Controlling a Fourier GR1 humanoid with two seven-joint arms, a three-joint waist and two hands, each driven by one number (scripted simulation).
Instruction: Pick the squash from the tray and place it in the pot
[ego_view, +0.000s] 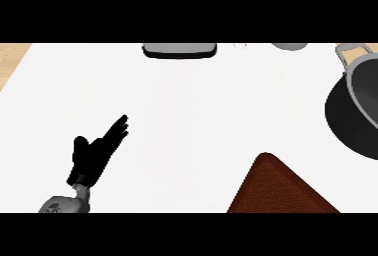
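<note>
Head view shows the left hand (96, 152) open, fingers straight, empty, above the white counter (199, 115).

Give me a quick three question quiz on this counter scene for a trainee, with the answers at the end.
1. True or false: the left hand holds the squash.
2. Where is the pot? A) left edge B) right edge C) centre
3. Fill in: the brown tray shows at the lower ____.

Key: 1 false, its fingers are straight and hold nothing; no squash shows. 2 B. 3 right.
</note>
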